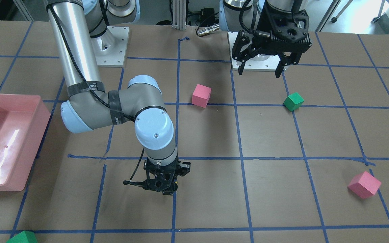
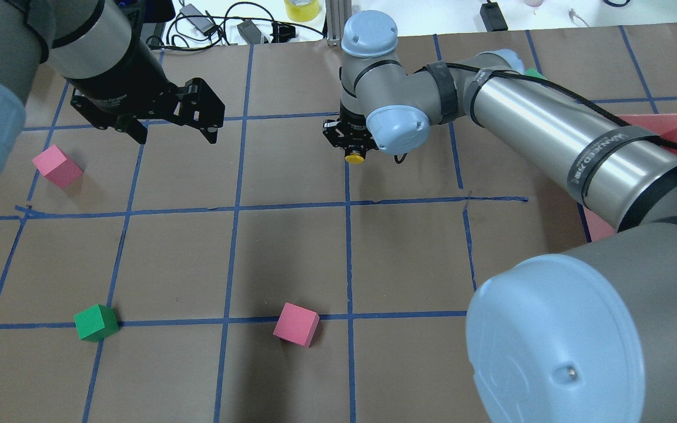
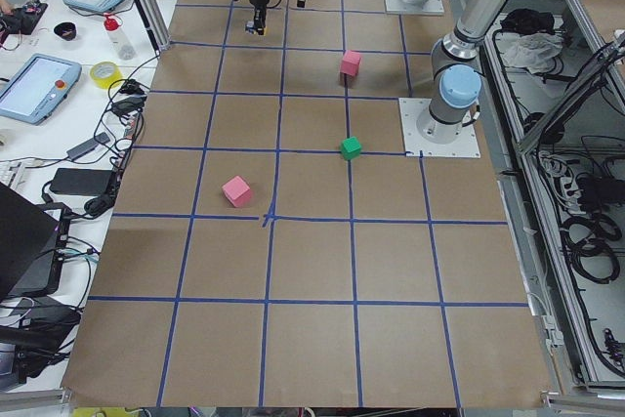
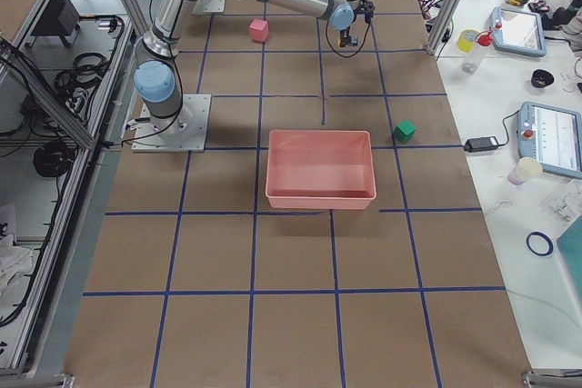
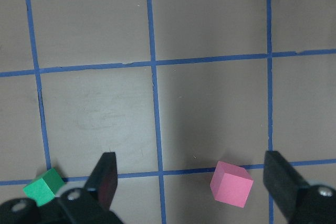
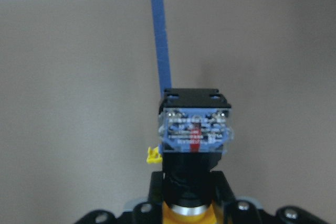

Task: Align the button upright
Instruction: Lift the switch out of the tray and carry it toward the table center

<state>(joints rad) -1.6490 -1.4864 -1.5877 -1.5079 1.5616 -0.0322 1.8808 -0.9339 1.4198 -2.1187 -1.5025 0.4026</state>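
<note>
Above brown table (image 2: 291, 258): right gripper (image 2: 352, 143) tight around button (image 6: 195, 129).

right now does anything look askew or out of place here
The button looks askew: clamped in the right gripper, it seems to lie sideways, yellow cap toward the robot, base block away, not upright. Nothing else stands out.

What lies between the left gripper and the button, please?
Overhead view: only bare table and a blue tape line separate the left gripper from the button.
</note>
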